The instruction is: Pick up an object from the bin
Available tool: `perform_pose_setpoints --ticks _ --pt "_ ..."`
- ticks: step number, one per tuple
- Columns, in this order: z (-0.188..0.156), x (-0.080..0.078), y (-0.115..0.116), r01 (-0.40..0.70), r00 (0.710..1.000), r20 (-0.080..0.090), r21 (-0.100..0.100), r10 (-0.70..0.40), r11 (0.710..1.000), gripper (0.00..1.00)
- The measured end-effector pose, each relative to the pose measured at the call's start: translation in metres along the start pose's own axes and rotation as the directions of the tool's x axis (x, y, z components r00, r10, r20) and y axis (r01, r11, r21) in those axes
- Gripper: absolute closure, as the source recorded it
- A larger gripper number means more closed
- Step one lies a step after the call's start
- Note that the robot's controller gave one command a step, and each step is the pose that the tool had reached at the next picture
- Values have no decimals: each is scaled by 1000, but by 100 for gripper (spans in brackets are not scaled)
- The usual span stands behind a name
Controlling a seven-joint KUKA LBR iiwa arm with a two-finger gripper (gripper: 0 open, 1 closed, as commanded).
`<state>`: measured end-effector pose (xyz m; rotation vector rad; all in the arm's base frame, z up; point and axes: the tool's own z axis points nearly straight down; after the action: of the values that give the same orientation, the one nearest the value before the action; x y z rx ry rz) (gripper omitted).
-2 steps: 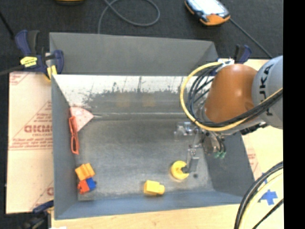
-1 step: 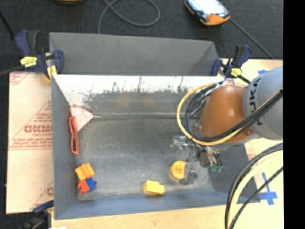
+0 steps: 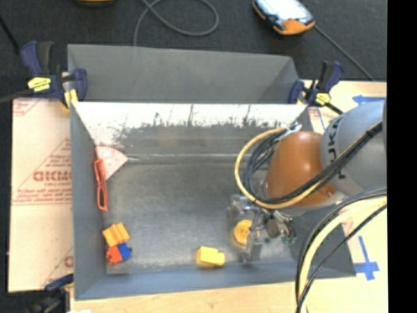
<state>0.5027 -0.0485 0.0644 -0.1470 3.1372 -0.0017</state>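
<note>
bin [image 3: 182, 194] grey | small block [image 3: 210, 257] yellow | corner cluster [image 3: 116, 244] orange, red, blue | thin frame [image 3: 100, 185] red-orange | round piece [image 3: 242, 232] yellow-orange

Bin [image 3: 176, 194] matt scuffed metal; yellow block [image 3: 210, 257] plastic.

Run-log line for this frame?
gripper: low in bin, view's lower right | beside: round yellow-orange piece | grasp: unconfirmed | nearest other: yellow block | lower left: orange and blue blocks

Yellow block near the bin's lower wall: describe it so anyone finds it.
Find the lower wall of the grey bin in the view. Midway along it, left of the gripper, lies the yellow block: boxy, all yellow, alone, unlike the rounded orange-yellow piece beside the gripper.
</note>
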Motion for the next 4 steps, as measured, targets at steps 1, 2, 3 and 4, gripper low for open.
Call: perform_pose_setpoints --ticks 1,2,3,4 --pt "-38 3 -18 109 994 5 1 -109 994 0" --pt "-15 8 -15 -21 1000 3 -1 21 1000 0" --pt "-6 11 -20 98 995 3 1 -98 995 100" --pt "-6 11 -20 98 995 3 1 -98 995 100"
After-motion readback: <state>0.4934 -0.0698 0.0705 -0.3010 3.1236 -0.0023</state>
